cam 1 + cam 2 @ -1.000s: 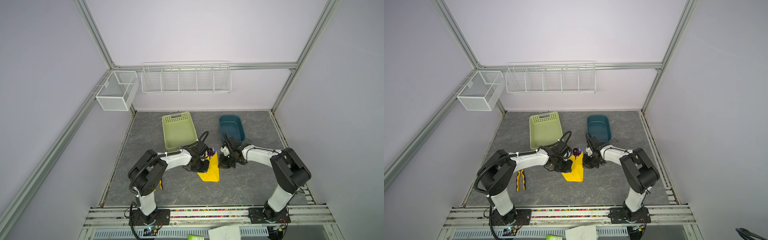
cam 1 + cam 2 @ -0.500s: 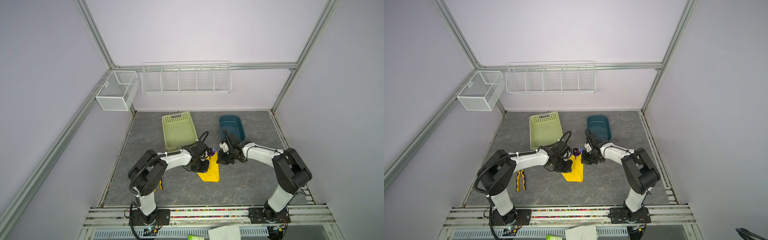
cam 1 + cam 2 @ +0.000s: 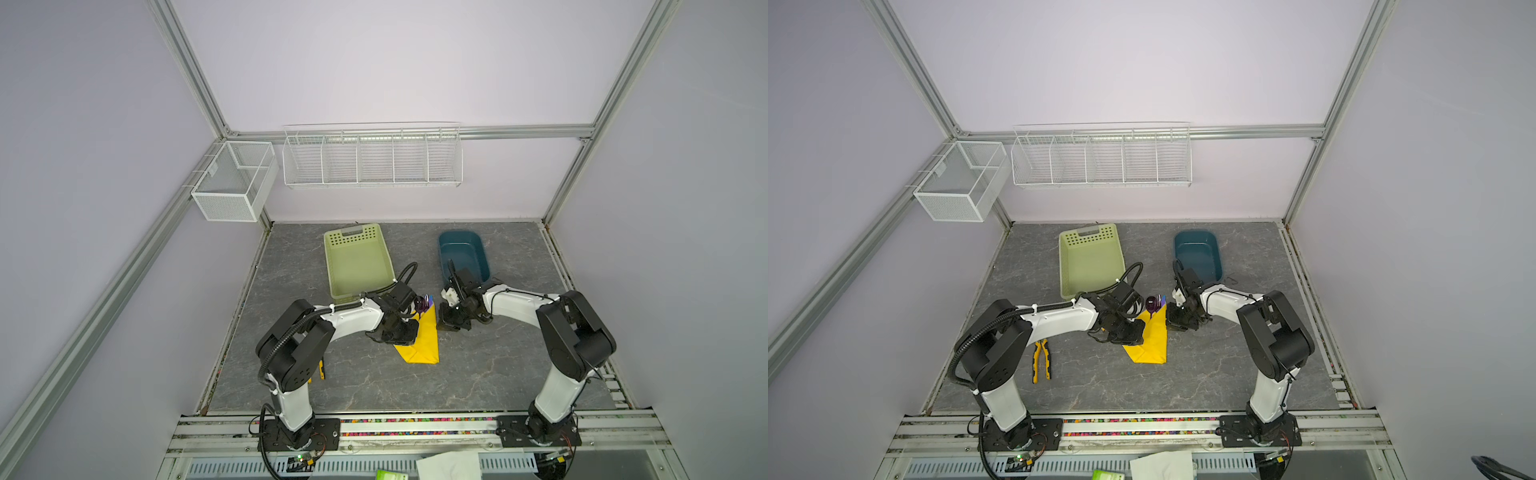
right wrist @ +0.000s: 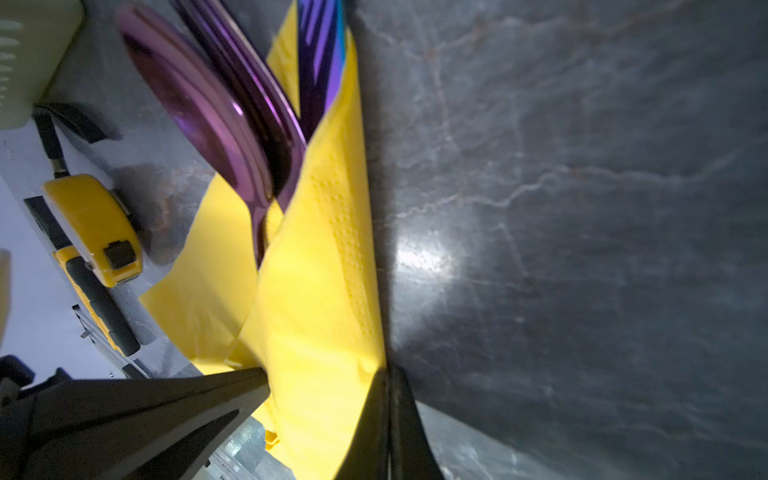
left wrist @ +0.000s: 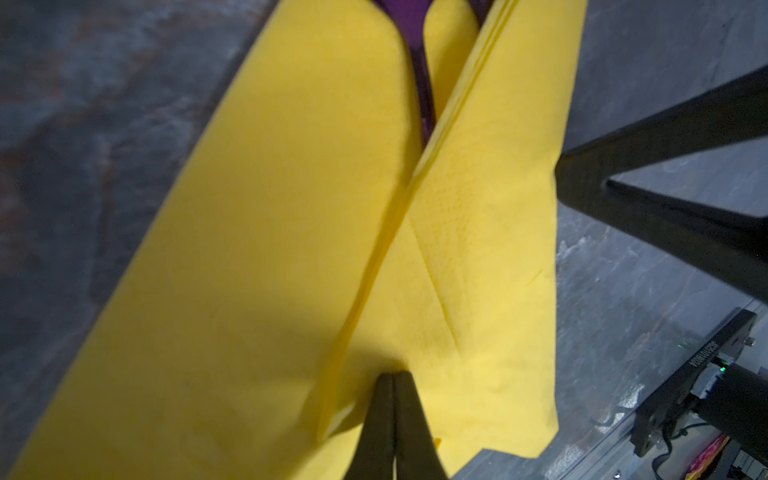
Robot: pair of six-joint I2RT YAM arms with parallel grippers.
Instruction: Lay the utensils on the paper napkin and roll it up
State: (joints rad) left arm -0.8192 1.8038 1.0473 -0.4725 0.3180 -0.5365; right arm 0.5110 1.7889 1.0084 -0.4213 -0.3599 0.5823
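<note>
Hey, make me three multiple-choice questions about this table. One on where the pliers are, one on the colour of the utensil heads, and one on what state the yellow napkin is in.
1. Where do the pliers lie?
A. In a basket
B. On the table beside the left arm
C. On the wall shelf

2. What colour are the utensil heads that stick out of the paper napkin?
A. Green
B. White
C. Purple

3. What state is the paper napkin in?
A. Folded over from one side, with the heads left showing
B. Spread flat with nothing on it
C. Crumpled into a ball

Answers:
1 B: a top view shows the pliers flat on the table next to the left arm.
2 C: the right wrist view shows shiny purple heads.
3 A: both wrist views show one yellow flap lapped over the middle, with the heads poking out at one end.
</note>
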